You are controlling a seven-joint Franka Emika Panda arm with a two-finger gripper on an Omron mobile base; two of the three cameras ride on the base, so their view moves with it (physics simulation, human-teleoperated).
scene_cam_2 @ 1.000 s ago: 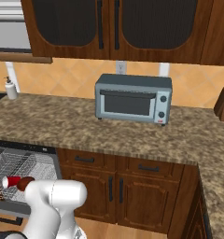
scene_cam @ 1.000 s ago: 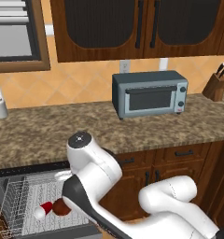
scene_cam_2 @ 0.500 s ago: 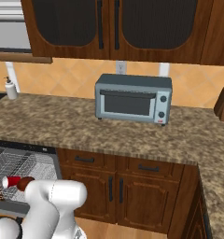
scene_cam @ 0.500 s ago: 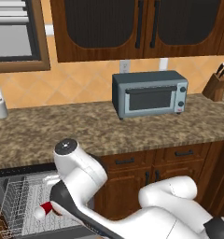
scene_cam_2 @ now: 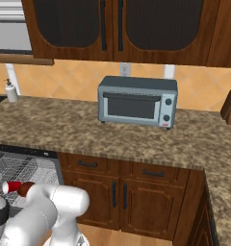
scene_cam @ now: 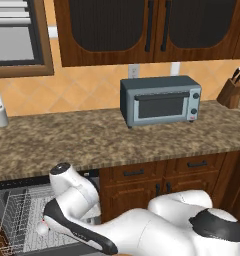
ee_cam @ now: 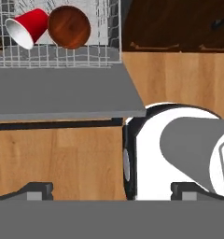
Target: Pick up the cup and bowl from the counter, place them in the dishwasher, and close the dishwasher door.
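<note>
Hand view: the gripper (ee_cam: 111,189) stands with its jaws spread to their full width and nothing between them. It hangs low, near the wooden floor (ee_cam: 62,154), looking over the lowered dishwasher door (ee_cam: 62,95), whose flat grey panel lies level with its dark handle bar (ee_cam: 58,123) along the near edge. Beyond the door, the white wire rack (ee_cam: 62,56) carries the cup (ee_cam: 27,26), lying on its side with its white mouth facing outward, and the bowl (ee_cam: 69,26) touching it, tipped up on edge.

Right base view: cup (scene_cam_2: 11,186) and bowl (scene_cam_2: 26,189) lie in the rack of the dishwasher (scene_cam_2: 26,166), below the granite surface (scene_cam_2: 88,129).

Judgement: both items are stowed; only the door remains.

Risks:
- The rack appears drawn out; lifting the door against it could jam it or jolt the loose cup and bowl.
- With jaws this wide, contact on the door's edge could slip, letting the door drop back.
- The arm's own body sits close beside the door and may obstruct its swing.
</note>
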